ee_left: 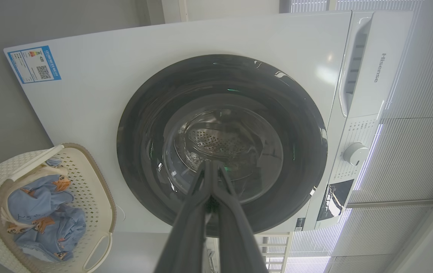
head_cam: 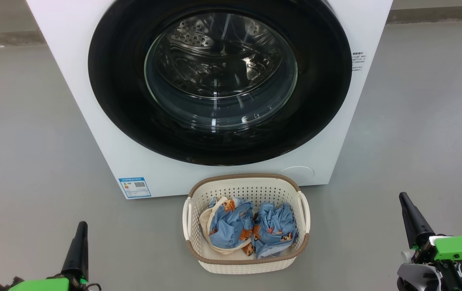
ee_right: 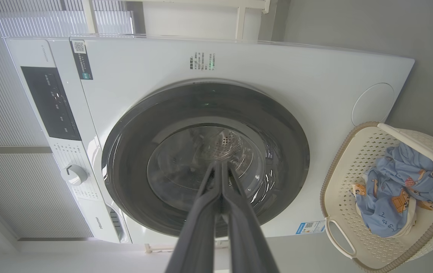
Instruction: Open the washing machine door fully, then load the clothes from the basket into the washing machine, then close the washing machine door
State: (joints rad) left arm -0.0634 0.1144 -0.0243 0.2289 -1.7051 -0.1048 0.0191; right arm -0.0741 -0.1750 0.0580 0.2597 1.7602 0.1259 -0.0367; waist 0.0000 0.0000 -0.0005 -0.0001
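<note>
I see one washing machine door (head_cam: 219, 81), round and glossy black with a clear glass bowl at its centre. It sits flush in the front of the one white washing machine (head_cam: 67, 36), straight ahead of both sets of fingertips and well apart from them. Through the glass I can make out the steel drum.

On the floor just in front of the machine stands one cream basket (head_cam: 247, 190) with a brown rim and two side handles. It lies between my two grippers, roughly level with their fingertips and touching neither. Inside it are the clothes (head_cam: 247, 230), which I count as two crumpled light blue garments side by side, the one nearer my left fingers showing cream trim.

My left gripper (head_cam: 81, 226) has its two dark fingers pressed together with nothing between them. In the left wrist view they point at the door glass. My right gripper (head_cam: 404, 198) is likewise closed and empty, its two fingers aimed at the same glass.

One blue label sticker (head_cam: 134, 187) sits on the machine's lower corner, ahead of my left fingers. One control knob (ee_left: 355, 153) is on the panel beyond the door.
</note>
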